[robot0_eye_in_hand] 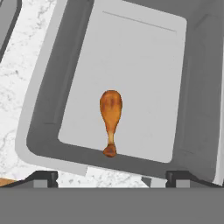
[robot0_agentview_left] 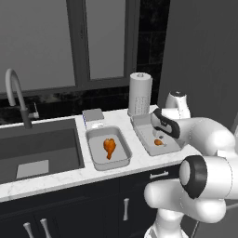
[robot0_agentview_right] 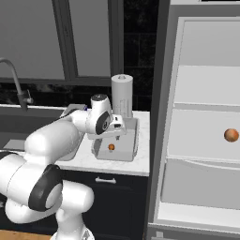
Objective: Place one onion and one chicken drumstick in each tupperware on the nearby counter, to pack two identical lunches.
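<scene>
On the long white, faintly marbled stone counter (robot0_agentview_left: 56, 179) two shallow grey rectangular tupperware trays sit side by side, apart from each other, right of the dark sink (robot0_agentview_left: 37, 148). The left grey tupperware (robot0_agentview_left: 95, 155) holds one glossy orange-brown chicken drumstick (robot0_agentview_left: 109, 148) lying flat on its floor. The right grey tupperware (robot0_agentview_left: 148, 149) holds a second orange-brown drumstick (robot0_eye_in_hand: 110, 118), seen from the hand camera with its thick end toward the tray's middle and its thin bone end touching the near wall.

The white arm's two-finger gripper (robot0_eye_in_hand: 111, 177) hangs directly above that right tray, its dark fingertips (robot0_eye_in_hand: 41, 178) standing wide apart and gripping nothing (the drumstick lies free on the tray floor between and beyond them).

A tall white paper-towel roll (robot0_agentview_left: 139, 93) stands upright just behind the right tray. In the right base view a round orange-brown onion (robot0_agentview_right: 231, 135) rests on a white fridge shelf (robot0_agentview_right: 201, 140), well apart from the counter
</scene>
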Available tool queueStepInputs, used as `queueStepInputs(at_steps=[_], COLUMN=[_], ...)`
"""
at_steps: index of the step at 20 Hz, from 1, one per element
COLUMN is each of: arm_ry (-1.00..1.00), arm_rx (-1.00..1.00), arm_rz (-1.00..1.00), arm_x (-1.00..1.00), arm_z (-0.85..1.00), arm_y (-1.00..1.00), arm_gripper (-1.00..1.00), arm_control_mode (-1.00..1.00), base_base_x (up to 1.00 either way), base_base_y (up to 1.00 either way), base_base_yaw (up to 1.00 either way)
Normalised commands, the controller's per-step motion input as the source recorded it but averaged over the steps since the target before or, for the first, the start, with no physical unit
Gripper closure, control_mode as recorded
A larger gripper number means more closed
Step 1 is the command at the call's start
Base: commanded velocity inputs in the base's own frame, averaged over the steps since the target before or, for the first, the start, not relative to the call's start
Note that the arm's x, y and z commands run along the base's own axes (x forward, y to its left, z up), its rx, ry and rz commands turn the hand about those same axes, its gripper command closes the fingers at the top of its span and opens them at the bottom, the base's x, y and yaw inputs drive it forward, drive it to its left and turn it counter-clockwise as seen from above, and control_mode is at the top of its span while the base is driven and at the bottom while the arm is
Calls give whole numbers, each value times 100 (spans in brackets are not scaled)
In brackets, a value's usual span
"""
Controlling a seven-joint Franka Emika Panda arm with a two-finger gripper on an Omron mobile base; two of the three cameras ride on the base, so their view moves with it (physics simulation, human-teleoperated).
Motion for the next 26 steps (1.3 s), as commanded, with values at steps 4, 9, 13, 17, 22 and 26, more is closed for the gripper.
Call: queueStepInputs(at_steps=[4, 9, 13, 17, 22, 26], arm_ry=[-16, -11, -5, -5, -12, -17], arm_rx=[0, 0, 0, 0, 0, 0], arm_rz=[0, 0, 0, 0, 0, 0], arm_x=[-51, -72, -87, -92, -92, -90], arm_z=[58, 39, 34, 44, 52, 48], arm_y=[4, 19, 32, 34, 16, 0], arm_gripper=[-100, -100, -100, -100, -100, -100], arm_control_mode=[-100, -100, -100, -100, -100, -100], base_base_x=[0, 0, 0, 0, 0, 0], base_base_y=[0, 0, 0, 0, 0, 0], base_base_yaw=[0, 0, 0, 0, 0, 0])
